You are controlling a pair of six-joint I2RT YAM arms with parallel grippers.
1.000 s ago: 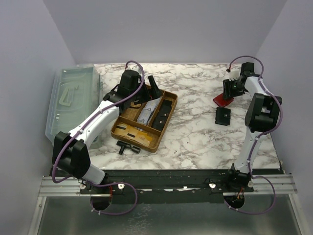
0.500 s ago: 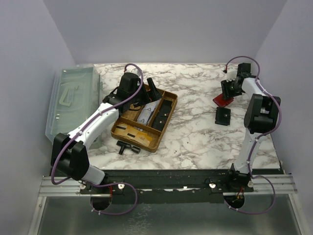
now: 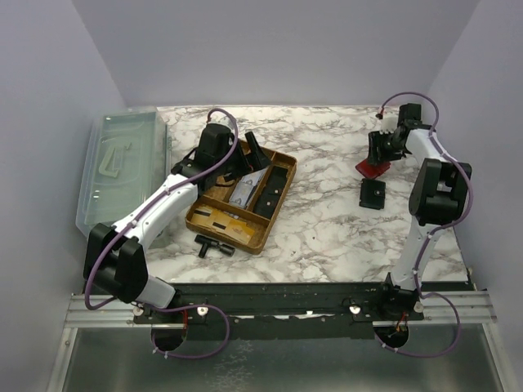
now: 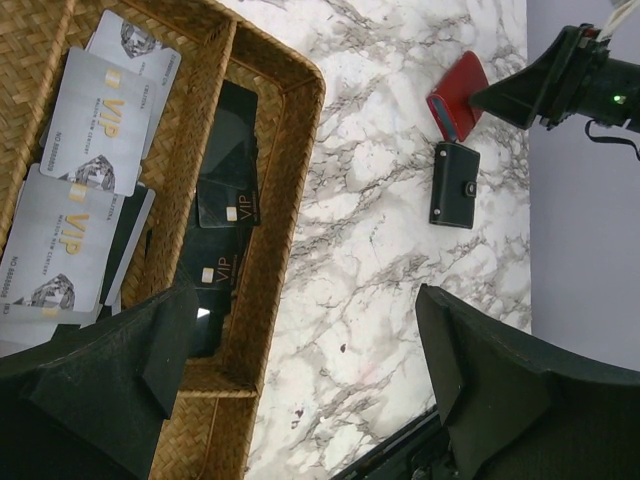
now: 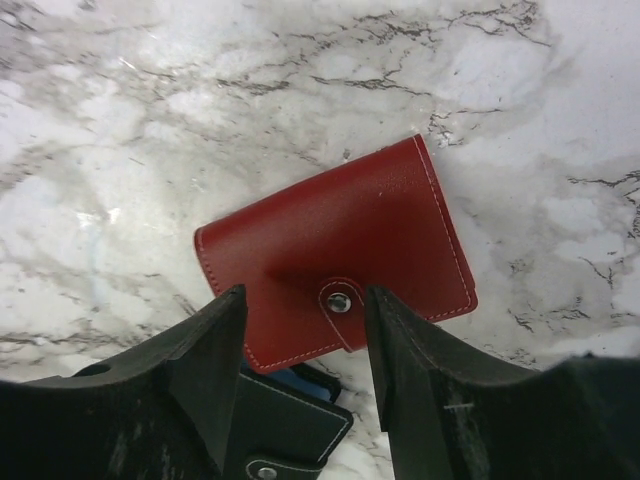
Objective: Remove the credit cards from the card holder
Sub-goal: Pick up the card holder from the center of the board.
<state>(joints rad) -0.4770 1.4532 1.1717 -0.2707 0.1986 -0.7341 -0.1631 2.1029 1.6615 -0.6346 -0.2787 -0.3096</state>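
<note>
— What does the right wrist view add to the overhead?
— The snap strap on the red card holder (image 5: 335, 265), closed; the right gripper (image 5: 305, 300) is spread above it, grasping nothing.
— Where is it?
— Far right corner of the counter (image 3: 327, 229), black holder (image 3: 373, 194) just beside. Open marble runs leftward to the wicker tray (image 4: 288, 200), under the released left gripper (image 4: 305, 330).

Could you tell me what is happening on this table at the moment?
The right gripper hangs open just above the red card holder at the far right of the marble table, fingers either side of its snap tab. The holder looks shut. A black card holder lies nearby. The left gripper, open and empty, hovers over the wicker tray, where silver cards and black cards lie.
</note>
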